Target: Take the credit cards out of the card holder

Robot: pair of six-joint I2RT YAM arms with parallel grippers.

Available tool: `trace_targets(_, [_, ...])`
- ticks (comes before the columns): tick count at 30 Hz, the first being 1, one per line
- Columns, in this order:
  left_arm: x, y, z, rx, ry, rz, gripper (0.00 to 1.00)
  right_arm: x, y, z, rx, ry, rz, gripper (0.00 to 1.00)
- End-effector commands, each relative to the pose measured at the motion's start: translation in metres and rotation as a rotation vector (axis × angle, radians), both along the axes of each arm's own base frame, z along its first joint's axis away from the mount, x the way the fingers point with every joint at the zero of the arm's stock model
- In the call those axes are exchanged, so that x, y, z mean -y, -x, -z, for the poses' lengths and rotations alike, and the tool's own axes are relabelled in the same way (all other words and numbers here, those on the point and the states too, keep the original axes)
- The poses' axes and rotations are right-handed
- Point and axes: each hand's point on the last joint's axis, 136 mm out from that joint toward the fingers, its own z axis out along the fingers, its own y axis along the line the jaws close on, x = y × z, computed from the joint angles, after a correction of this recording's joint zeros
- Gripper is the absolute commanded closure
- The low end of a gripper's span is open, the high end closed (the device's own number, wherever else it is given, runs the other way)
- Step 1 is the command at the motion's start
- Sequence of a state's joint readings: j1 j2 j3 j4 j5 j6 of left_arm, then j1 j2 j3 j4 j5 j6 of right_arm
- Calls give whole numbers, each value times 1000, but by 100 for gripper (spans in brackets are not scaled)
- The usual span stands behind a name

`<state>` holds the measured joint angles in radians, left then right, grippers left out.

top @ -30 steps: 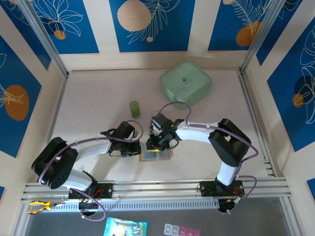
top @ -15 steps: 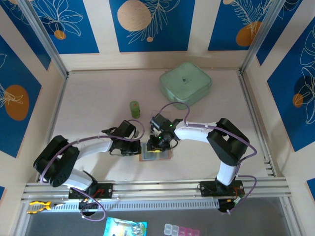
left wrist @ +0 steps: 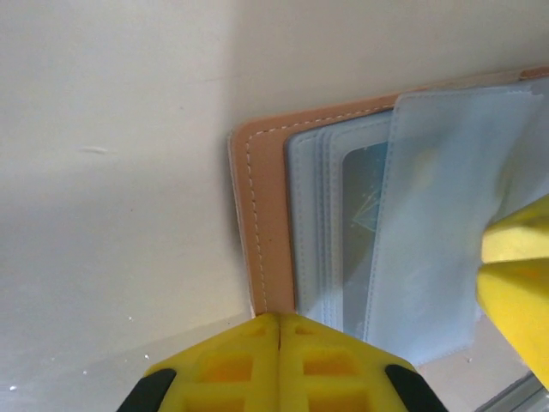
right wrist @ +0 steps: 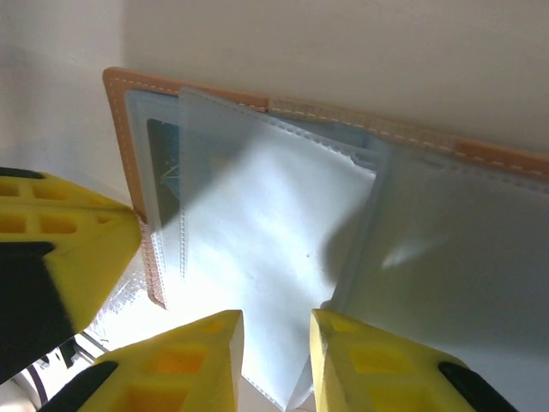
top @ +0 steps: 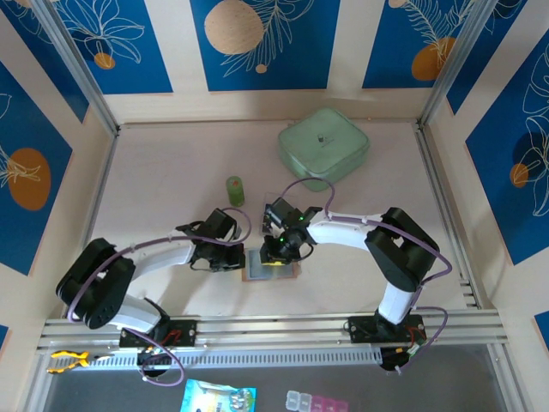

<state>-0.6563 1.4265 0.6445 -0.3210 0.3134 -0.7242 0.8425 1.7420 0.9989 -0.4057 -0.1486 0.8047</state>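
The card holder (top: pixel 274 273) lies open on the tabletop (top: pixel 163 172), near the front edge and between the two arms. Its brown cover faces down and its clear plastic pockets (right wrist: pixel 257 232) face up.

The left gripper (top: pixel 238 260) is at the left side of the card holder. In the left wrist view its two yellow fingers (left wrist: pixel 232 360) are pressed together, and nothing can be seen between them. Their tips are just beside the stitched brown border (left wrist: pixel 266 215), close to its corner.

The right gripper (right wrist: pixel 276 326) is above the middle of the card holder. Its fingers stand a little apart. One loose pocket is lifted away from the others, and its lower edge goes down into the narrow gap between these fingers. A space is visible beside it, so the fingers are not closed on it.

One dark blue card (left wrist: pixel 364 202) with pale lines is inside a pocket on the left half, partly covered by the lifted pocket. I cannot tell if more cards are under it.

Farther back on the tabletop there is a small green cylinder (top: pixel 234 190), standing upright, and a pale green square box (top: pixel 323 146). Both are well apart from the card holder.
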Motion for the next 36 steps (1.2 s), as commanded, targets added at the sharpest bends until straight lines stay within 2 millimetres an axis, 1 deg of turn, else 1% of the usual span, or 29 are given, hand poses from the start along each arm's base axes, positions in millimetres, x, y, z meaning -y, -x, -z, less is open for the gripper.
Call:
trace_targets(1, [1,-7,-16,30,21,-15,99,7,4,-3,-5,-4,-5,73])
trace_targets(10, [17,-9,-29,36,115,-31,95,10,6,2,-15,-9,3,75])
trace_targets(16, [32,-11,-37,44,183,-30,85,11,7,5,-21,-11,8,76])
trace_targets(19, [39,-11,-38,43,204,-30,81,12,7,7,-25,-12,10,76])
trace_targets(22, [45,-10,-34,29,215,-23,77,11,8,6,-26,-17,9,77])
trace_targets(30, [53,-8,-25,9,210,-13,77,11,8,4,-24,-23,9,77])
trace_targets(36, [57,-9,-27,9,213,-7,78,11,7,-1,-15,-26,11,77])
